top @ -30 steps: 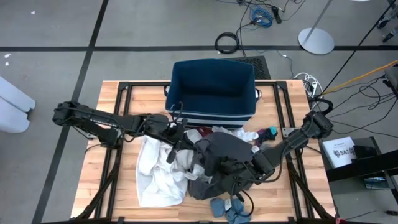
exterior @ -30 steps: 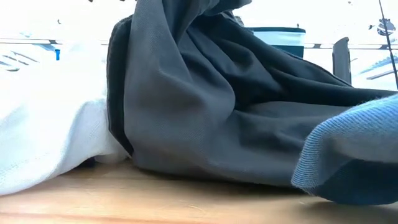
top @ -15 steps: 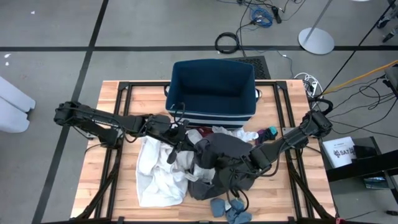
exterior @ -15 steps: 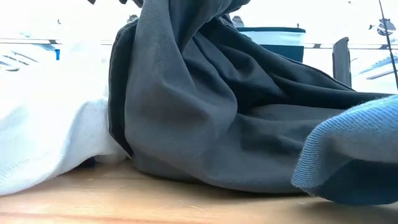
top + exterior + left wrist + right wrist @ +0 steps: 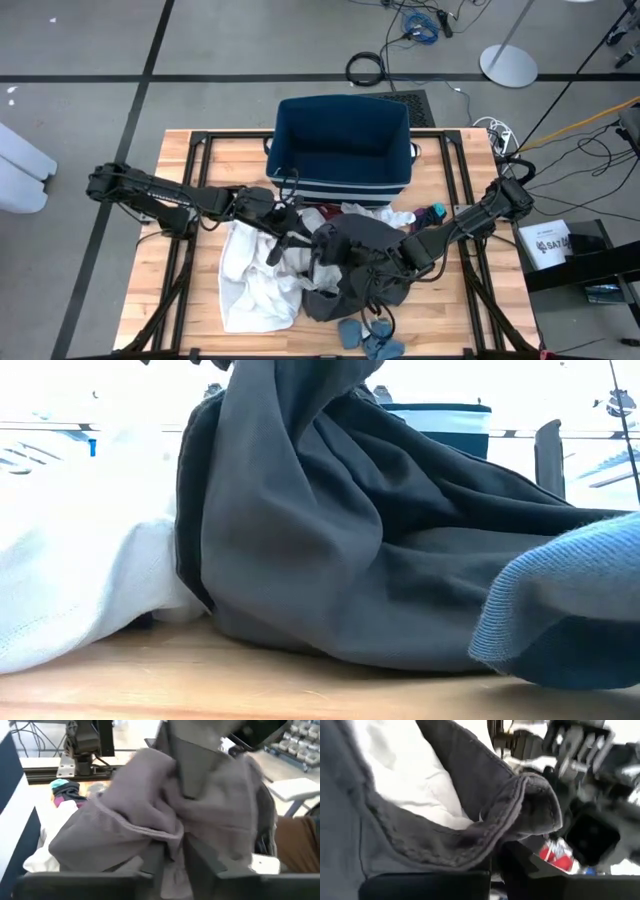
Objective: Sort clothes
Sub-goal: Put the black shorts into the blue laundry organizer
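Observation:
The dark grey garment (image 5: 355,250) is bunched up at the table's middle, its lower part lying on the wood (image 5: 330,630). Both grippers are at it: my left gripper (image 5: 303,240) opening at its left side, my right gripper (image 5: 378,268) shut at its right, near side. The large white garment (image 5: 255,275) lies spread to the left, partly under the grey one. A maroon piece (image 5: 311,214) and teal and orange-red socks (image 5: 430,213) lie by the bin. Blue socks (image 5: 365,335) lie at the near edge. My left gripper is opening to let go of a bunched fold of the grey garment (image 5: 167,837) between its two fingers (image 5: 200,857), coming level from the table's left. The cloth rises above the fingers, slack and crumpled. My right gripper pinches the garment's stitched hem edge (image 5: 485,837) between its two fingers (image 5: 520,860), coming from the table's right. The hem curls over the fingertips, and the cloth hangs slack below.
The navy blue bin with white stripes (image 5: 343,145) stands open at the far middle of the table. A blue sock (image 5: 570,610) lies close before the low camera. Bare wood (image 5: 180,280) shows at the near left and at the right (image 5: 450,290).
My right gripper has gone a little toward the table's far edge, still shut on the grey garment. The garment's upper part has bunched higher between the two grippers; its lower part has stayed on the table.

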Controlling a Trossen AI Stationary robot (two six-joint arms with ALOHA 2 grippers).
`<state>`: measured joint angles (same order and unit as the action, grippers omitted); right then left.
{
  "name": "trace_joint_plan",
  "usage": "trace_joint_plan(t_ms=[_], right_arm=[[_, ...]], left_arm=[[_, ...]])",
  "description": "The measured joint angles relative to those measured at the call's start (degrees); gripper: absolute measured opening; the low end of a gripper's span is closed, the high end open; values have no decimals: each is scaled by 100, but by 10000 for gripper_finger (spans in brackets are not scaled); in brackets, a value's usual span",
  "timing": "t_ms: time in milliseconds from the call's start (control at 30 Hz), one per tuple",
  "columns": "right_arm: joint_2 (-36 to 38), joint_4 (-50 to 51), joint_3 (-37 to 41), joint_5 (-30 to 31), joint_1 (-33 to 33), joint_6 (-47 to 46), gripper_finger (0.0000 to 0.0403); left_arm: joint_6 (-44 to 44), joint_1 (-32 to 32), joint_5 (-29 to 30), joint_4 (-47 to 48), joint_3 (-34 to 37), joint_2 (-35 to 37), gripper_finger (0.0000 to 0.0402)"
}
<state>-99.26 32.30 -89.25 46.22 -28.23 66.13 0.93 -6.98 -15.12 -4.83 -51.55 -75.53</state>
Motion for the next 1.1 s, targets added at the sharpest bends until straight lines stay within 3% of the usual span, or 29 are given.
trace_joint_plan(t_ms=[233, 433, 600, 733, 933, 1100], right_arm=[[328, 864, 7, 404, 15, -1176, 6], [830, 1543, 7, 491, 15, -2714, 4], [1182, 2189, 7, 467, 15, -4321, 2], [1358, 2802, 7, 449, 15, -5700, 2], [1381, 3676, 4, 164, 138, -7411, 1], [1366, 3999, 4, -227, 316, -8115, 1]], left_arm=[[-454, -29, 704, 1035, -357, 449, 173], [-471, -30, 914, 1356, -566, 994, 180], [-35, -102, 621, 1760, -410, 1123, 180], [725, -348, 507, 1175, 183, 931, 180], [1974, -686, 523, -1037, 802, 320, 180], [2728, -753, 523, -1186, 815, -49, 180]])
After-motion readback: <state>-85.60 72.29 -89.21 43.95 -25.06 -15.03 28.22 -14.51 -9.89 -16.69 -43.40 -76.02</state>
